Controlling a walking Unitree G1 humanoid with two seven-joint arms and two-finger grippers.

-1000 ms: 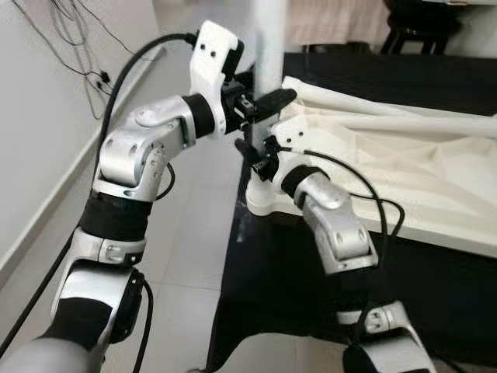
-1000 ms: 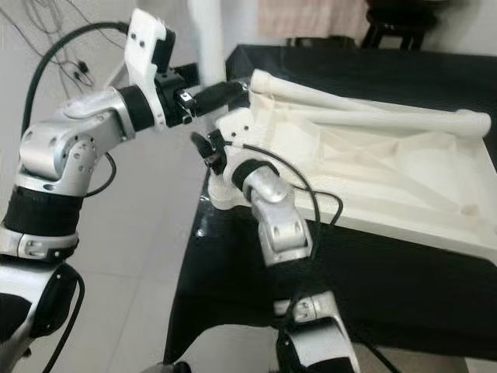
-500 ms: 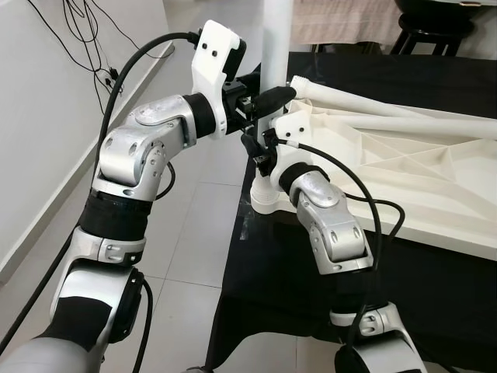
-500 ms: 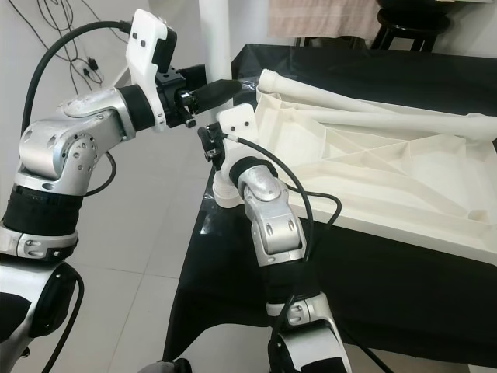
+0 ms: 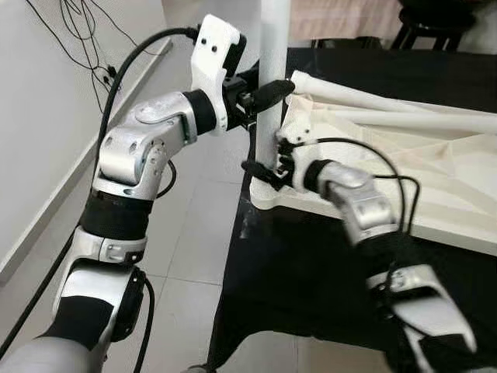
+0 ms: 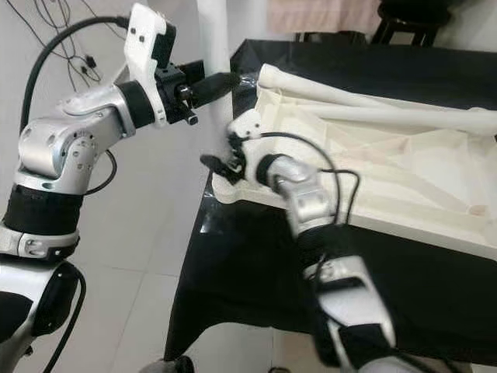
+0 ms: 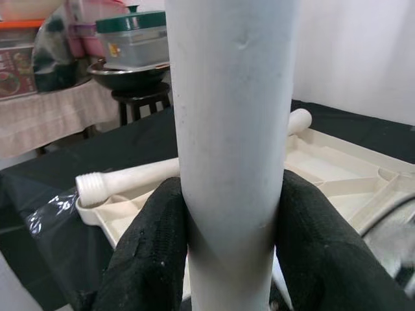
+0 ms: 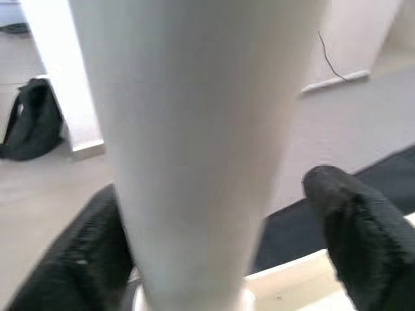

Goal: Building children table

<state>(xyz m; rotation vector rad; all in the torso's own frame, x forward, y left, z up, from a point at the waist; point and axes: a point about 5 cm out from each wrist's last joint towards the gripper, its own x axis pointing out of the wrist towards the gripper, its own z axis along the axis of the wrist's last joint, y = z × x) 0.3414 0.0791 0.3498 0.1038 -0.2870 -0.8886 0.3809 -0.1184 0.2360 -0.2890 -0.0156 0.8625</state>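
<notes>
Left fingers (image 7: 162, 253) clamped on upright leg (image 7: 230, 129); right fingers (image 8: 350, 233) spread around it.

Head stereo downward; wrist cameras close on leg (image 7: 227, 129)

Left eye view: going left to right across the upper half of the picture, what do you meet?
Cables on the wall → left arm's silver elbow → white wrist camera housing → left gripper on the upright white leg → upturned white tabletop, with a loose leg lying on it.

open floor (image 5: 194, 233) left of the table leg (image 5: 272, 47); tabletop (image 5: 435, 179) blocks right.
</notes>
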